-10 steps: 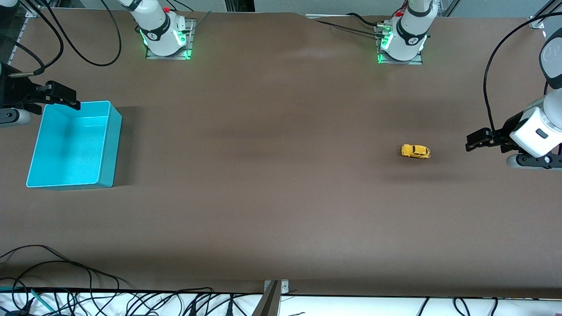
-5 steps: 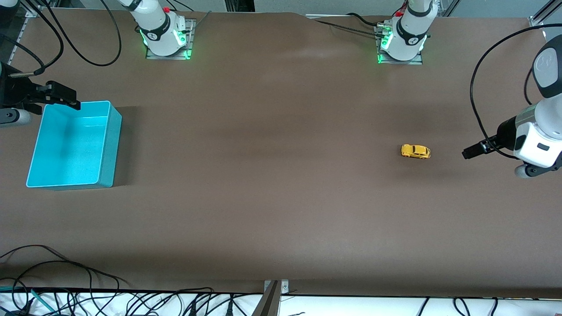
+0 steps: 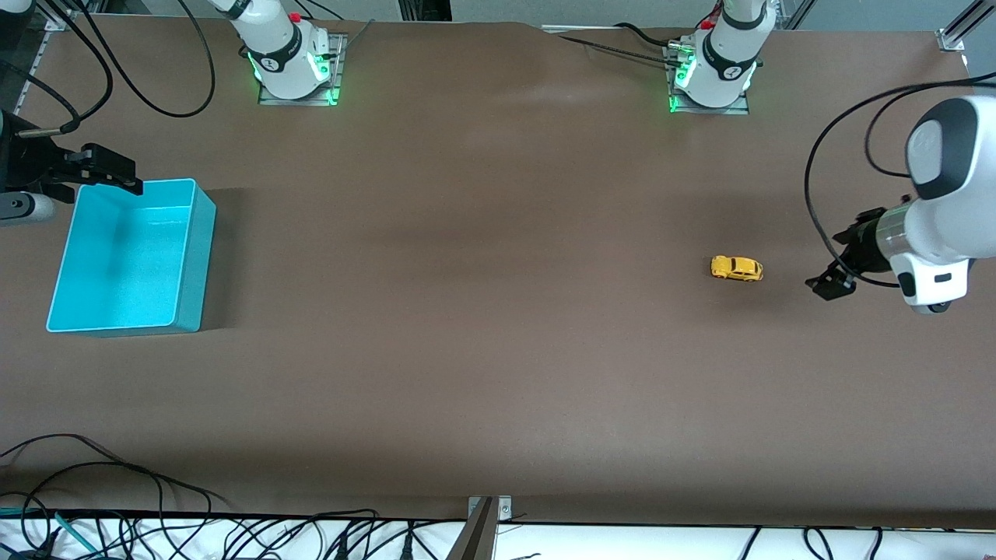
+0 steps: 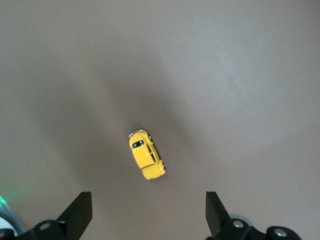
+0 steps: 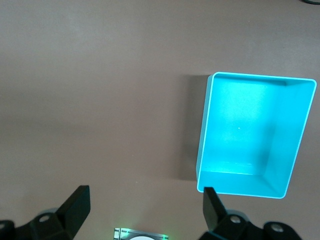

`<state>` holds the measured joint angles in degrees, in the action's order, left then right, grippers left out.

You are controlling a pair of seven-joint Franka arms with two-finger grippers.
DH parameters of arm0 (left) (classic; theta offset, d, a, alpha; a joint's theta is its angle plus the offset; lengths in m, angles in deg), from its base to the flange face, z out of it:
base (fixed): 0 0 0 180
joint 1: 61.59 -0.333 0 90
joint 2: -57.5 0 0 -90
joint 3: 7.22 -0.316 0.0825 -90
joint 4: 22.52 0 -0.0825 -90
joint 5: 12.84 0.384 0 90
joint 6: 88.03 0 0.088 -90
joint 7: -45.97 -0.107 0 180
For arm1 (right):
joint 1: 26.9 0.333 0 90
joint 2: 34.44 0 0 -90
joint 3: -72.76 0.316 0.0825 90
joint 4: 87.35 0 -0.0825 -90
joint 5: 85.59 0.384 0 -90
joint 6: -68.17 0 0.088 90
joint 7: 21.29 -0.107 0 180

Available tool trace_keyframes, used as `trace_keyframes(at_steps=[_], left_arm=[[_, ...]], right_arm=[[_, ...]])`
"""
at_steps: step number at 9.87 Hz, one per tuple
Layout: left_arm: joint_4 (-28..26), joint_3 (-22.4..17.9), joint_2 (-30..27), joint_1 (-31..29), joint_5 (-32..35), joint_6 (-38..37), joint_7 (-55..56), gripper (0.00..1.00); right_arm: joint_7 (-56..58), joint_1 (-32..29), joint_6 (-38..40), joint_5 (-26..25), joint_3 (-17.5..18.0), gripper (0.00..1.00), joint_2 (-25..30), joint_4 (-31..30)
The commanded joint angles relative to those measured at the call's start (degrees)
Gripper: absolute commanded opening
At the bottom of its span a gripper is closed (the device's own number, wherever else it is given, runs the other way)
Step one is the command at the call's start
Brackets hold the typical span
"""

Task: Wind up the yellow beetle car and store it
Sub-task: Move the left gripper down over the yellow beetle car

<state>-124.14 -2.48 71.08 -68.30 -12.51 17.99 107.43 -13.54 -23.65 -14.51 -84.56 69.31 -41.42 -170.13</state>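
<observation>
- Reaching for the yellow beetle car looks like the step in hand; it sits on its wheels on the bare brown desk toward the left arm's end, with nothing touching it
- Left pincer hangs over the desk just beside the car, on the side toward the desk's edge at the left arm's end; in the left wrist view its fingers stand wide apart with nothing between them, and the car lies ahead of the gap rather than inside it
- A good approach, I judge, would centre the gap over the car first, then turn the wrist so the pads meet the car's long flanks rather than its rounded nose and tail
- The body is tiny and slick, so a low, square, gentle close seems wise; a skewed pinch could squirt it away on its wheels
- Right pincer waits spread open and empty over the corner of the teal bin, which stands empty at the right arm's end, well apart from the car
</observation>
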Motion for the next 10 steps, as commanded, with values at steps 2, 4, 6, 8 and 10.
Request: trace_keyframes(at_steps=[2, 4, 6, 8, 10], left_arm=[[-9.2, 0.1, -0.5, -2.0, -5.1, 10.1, 8.9, 1.0], [-13.8, 0.1, -0.5, -1.9, -5.3, 14.4, 13.0, 1.0], [-22.0, 0.2, -0.6, -1.3, -4.9, 26.9, 18.8, 1.0], [-29.0, 0.2, -0.3, -1.1, -4.8, 37.8, 20.4, 1.0], [-31.3, 0.2, 1.1, -0.1, -4.8, 42.2, 20.9, 1.0]], right_arm=[[1.0, -0.1, -0.3, 0.8, -0.1, 1.0, 0.4, -0.5], [1.0, -0.1, -0.1, 0.8, -0.1, 1.0, 0.5, -0.5], [1.0, -0.1, -0.1, 0.8, 0.0, 1.0, 0.4, -0.5], [1.0, -0.1, 0.2, 0.8, 0.0, 1.0, 0.5, -0.5], [1.0, -0.1, 0.2, 0.8, 0.0, 1.0, 0.4, -0.6]])
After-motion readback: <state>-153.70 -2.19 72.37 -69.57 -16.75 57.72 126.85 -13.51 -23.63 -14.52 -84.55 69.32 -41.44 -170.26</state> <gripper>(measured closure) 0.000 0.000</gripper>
